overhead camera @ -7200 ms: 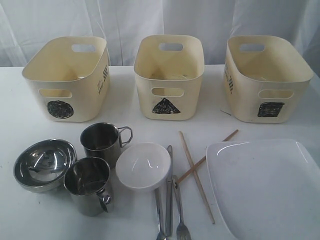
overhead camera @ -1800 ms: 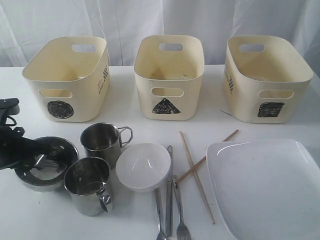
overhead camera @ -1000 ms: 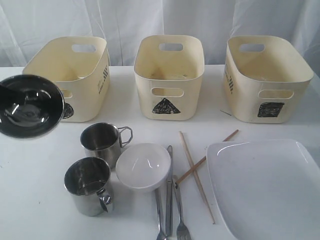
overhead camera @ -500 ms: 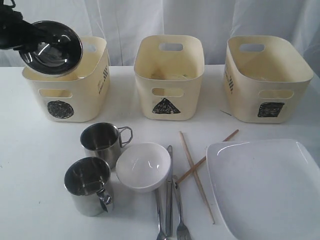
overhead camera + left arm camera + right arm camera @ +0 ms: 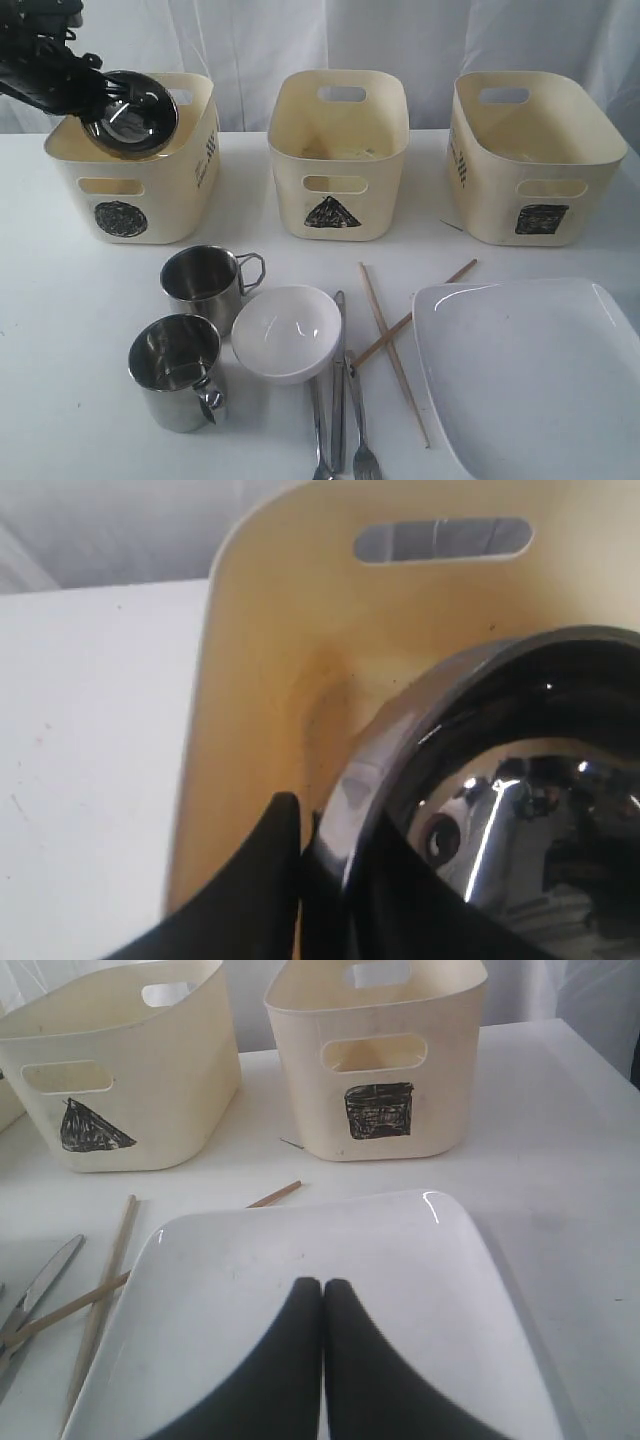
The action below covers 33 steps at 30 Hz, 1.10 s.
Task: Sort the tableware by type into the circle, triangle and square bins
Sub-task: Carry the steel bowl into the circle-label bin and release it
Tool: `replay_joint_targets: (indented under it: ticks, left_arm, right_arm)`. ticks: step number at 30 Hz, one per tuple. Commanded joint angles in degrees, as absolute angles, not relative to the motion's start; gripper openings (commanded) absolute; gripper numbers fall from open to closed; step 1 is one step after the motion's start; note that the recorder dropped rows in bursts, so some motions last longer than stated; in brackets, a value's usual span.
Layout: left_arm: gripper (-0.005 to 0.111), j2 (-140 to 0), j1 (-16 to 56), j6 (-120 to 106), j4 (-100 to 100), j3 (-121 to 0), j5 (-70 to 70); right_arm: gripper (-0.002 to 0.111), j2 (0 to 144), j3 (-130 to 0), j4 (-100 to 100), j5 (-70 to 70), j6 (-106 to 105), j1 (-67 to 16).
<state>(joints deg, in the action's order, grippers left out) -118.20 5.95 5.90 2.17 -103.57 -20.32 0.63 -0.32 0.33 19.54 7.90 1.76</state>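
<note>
Step in hand: we judge this to be the drop of the steel bowl [image 5: 135, 112] into the circle bin [image 5: 170, 190].
Left gripper [image 5: 325, 870]: it is pinching the bowl's rim, with one finger outside the wall and the other inside.
Steel bowl: it hangs tilted over the circle bin's hollow, with its mouth turned toward the exterior camera. No second steel bowl stands on the table, so we suspect two are nested in this one grip, though we cannot be sure.
Right gripper [image 5: 322, 1300]: its fingers are pressed together on nothing. It hovers over the large white plate [image 5: 250, 1250], far to the right of the circle bin.
Doing it well: we would keep the bowl over the circle bin's hollow and level it. We would then lower it below the rim and only after that spread the fingers.
Watch for: the pinch on slick steel is thin. A release from this height and tilt could catch the circle bin's rim and spill the bowl outside, and nested bowls may slide apart.
Not yet sorted: two steel mugs [image 5: 205, 280] and the small white bowl [image 5: 287, 330] stand in front of the circle bin. The cutlery [image 5: 338, 400] and chopsticks [image 5: 390, 335] lie further to its right.
</note>
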Motion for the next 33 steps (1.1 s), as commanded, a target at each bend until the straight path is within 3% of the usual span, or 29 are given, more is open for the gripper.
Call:
replay_joint_targets:
  ticks: [1,4,7,12,14,21,33]
  left_arm:
    - [0.000,-119.7,6.0,6.6,0.0,-104.1,-19.9]
    - [0.001,-120.0,6.0,6.6,-0.4,-104.1,-19.3]
    - [0.013,-120.0,6.0,6.6,-1.5,-104.1,-19.3]
    - [0.052,-120.0,6.0,6.6,-3.5,-104.1,-19.6]
    - [0.060,-120.0,6.0,6.6,-4.5,-104.1,-20.5]
    - [0.054,-116.3,6.6,0.8,-11.7,-104.1,-27.3]
    - [0.056,-103.4,8.8,-4.9,-13.1,-99.7,-42.9]
  right_arm:
    - [0.000,0.5,0.0,0.4,19.2,8.1,1.7]
    - [0.000,0.5,0.0,0.4,19.2,8.1,1.7]
    - [0.000,0.5,0.0,0.4,19.2,8.1,1.7]
    - [0.000,0.5,0.0,0.4,19.2,8.1,1.7]
    - [0.000,0.5,0.0,0.4,19.2,8.1,1.7]
    - [0.000,0.5,0.0,0.4,19.2,8.1,1.7]
    - [0.000,0.5,0.0,0.4,19.2,9.0,1.7]
